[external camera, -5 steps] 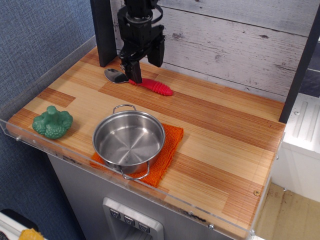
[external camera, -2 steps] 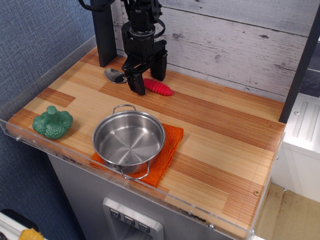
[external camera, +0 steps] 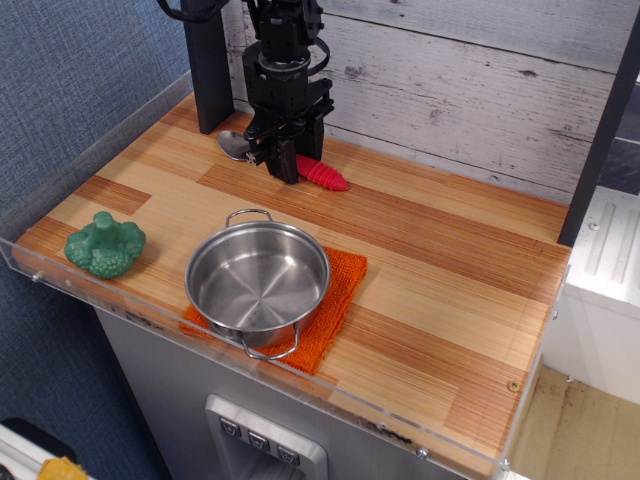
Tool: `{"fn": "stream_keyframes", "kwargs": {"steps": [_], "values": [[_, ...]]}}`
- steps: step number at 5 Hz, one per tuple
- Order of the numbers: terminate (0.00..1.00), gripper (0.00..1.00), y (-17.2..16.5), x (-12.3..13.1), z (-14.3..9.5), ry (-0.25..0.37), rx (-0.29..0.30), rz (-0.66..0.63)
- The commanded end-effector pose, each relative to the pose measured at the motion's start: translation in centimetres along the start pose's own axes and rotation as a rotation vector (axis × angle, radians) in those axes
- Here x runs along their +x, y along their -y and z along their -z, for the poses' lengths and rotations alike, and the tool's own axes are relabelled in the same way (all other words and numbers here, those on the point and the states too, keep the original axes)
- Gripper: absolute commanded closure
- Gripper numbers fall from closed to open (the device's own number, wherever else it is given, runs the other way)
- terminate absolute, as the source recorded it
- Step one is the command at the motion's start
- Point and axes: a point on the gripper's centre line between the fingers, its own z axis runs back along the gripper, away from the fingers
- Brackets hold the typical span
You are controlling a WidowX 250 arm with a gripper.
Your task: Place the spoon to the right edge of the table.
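A spoon with a silver metal bowl and ribbed red handle [external camera: 318, 171] lies at the back left of the striped wooden butcher-block surface [external camera: 450, 270], the black claw [external camera: 291, 150] clamped on its handle. A steel pot [external camera: 257, 277] sits nearer. No writing is legible.

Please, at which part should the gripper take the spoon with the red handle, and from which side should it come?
Probably the thick ribbed red handle near the neck of the silver-bowled spoon, from above with fingers across it. It lies flat at the back of the striped wooden table, and the black gripper already sits there, its fingers appearing to close on that part.
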Motion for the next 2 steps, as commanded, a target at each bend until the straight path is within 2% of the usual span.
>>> {"fn": "stream_keyframes", "kwargs": {"steps": [1,2], "values": [[0.00,1.00,-0.1,1.7,-3.1,0.006,-0.085,0.024],[0.00,1.00,0.3,0.8,-4.8,0.012,-0.133,0.033]]}}
